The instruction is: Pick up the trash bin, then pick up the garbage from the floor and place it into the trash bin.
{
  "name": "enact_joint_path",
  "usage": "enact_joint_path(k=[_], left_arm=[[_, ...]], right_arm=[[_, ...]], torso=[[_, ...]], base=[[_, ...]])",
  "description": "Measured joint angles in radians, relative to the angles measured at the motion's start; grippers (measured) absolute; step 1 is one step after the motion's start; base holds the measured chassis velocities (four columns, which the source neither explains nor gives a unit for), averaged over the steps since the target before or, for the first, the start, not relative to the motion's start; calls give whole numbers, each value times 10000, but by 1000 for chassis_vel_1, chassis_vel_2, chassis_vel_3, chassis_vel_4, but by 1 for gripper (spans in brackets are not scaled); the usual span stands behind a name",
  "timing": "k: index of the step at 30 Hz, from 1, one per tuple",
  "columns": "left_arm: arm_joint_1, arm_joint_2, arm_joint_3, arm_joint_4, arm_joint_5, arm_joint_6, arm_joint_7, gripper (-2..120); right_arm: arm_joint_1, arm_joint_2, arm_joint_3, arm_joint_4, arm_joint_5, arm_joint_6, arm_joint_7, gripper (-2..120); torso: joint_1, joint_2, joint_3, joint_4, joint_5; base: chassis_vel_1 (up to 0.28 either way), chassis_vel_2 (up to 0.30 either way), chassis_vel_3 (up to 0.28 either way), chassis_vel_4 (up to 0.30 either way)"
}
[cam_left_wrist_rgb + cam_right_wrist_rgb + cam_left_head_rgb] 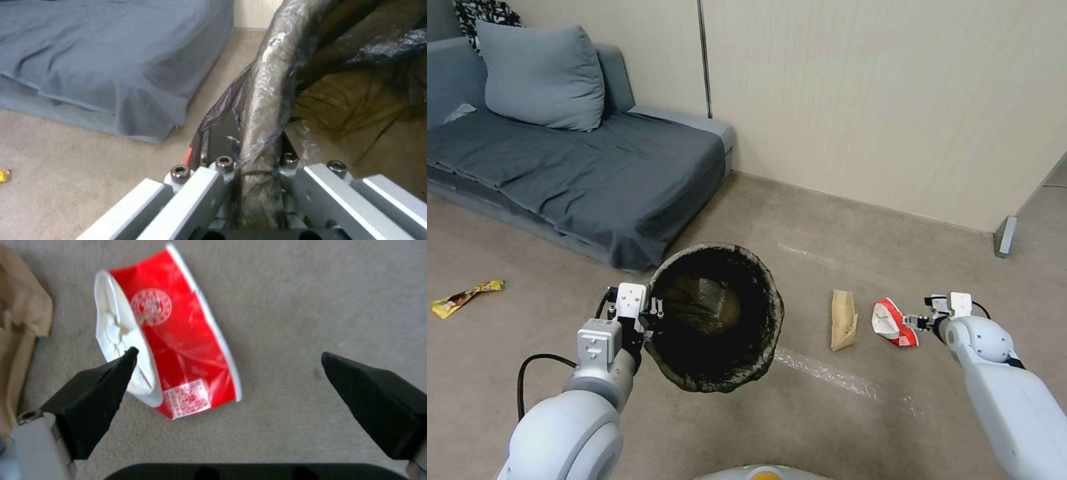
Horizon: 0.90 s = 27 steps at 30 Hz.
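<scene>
Left claw (pixel 650 319) grips the bag-lined trash bin (pixel 720 373); right claw (pixel 229 355) gapes over a crushed red-and-white cup (pixel 178 340).

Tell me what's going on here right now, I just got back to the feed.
The left gripper is shut on the rim of the small round trash bin lined with a crinkled dark bag, holding it up with its mouth tipped toward the camera. The right gripper hangs open just above the crushed red-and-white paper cup on the beige floor, not yet gripping it. A crumpled brown paper bag lies beside the cup, and a yellow snack wrapper lies near the grey sofa.
</scene>
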Motion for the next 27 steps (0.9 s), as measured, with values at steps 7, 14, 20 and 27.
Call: enact_joint_path(k=[7, 14, 20, 27], left_arm=[[0, 36, -17, 0, 17, 0, 21, 0], [-24, 57, -14, 79, 52, 0, 33, 0], [-17, 51, 3, 160, 120, 0, 65, 0], [-4, 30, -7, 202, 164, 0, 87, 0]], right_arm=[[545, 322, -401, -887, -383, 4, -53, 100], [806, 804, -654, -1184, -932, 11, -117, 100], [1173, 1170, -795, -1596, -1320, 13, -175, 100], [1598, 1213, -793, -2131, -1436, 45, -247, 100]], torso=[[0, 0, 0, 0, 0], [0, 0, 0, 0, -2], [0, 0, 0, 0, -1], [0, 0, 0, 1, -1]], base=[[0, 0, 0, 0], [0, 0, 0, 0], [0, 0, 0, 0], [0, 0, 0, 0]])
